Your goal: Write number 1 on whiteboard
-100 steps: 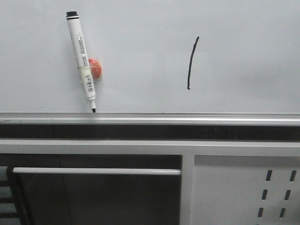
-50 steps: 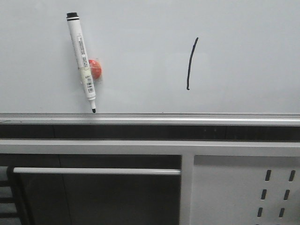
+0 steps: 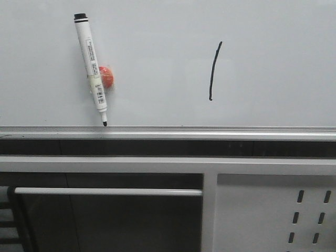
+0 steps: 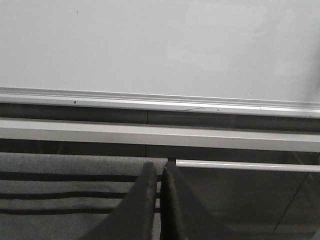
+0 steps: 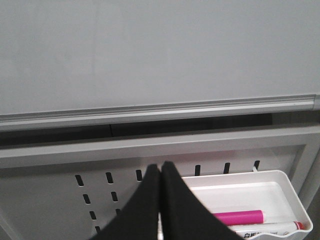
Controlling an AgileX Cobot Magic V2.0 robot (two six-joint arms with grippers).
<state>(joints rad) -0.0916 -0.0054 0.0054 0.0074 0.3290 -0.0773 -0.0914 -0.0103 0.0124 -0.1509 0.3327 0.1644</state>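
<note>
The whiteboard (image 3: 262, 31) fills the upper half of the front view, with a silver rail (image 3: 210, 129) along its lower edge. On it stands the number 1 (image 3: 213, 71), a thin black, slightly curved stroke right of centre. A white marker pen (image 3: 91, 68) hangs tilted on the board's left part, tip down near the rail, held by an orange magnet (image 3: 106, 76). Neither gripper shows in the front view. My left gripper (image 4: 161, 170) is shut and holds nothing, below the whiteboard (image 4: 160, 45). My right gripper (image 5: 160, 170) is shut and holds nothing, below the whiteboard (image 5: 150, 50).
Under the board runs a grey metal frame with a perforated panel (image 3: 310, 215) at the lower right and a horizontal bar (image 3: 105, 191) at the lower left. A white tray (image 5: 290, 185) on the perforated panel (image 5: 50, 190) holds a pink marker (image 5: 237, 218) and a white marker (image 5: 270, 230).
</note>
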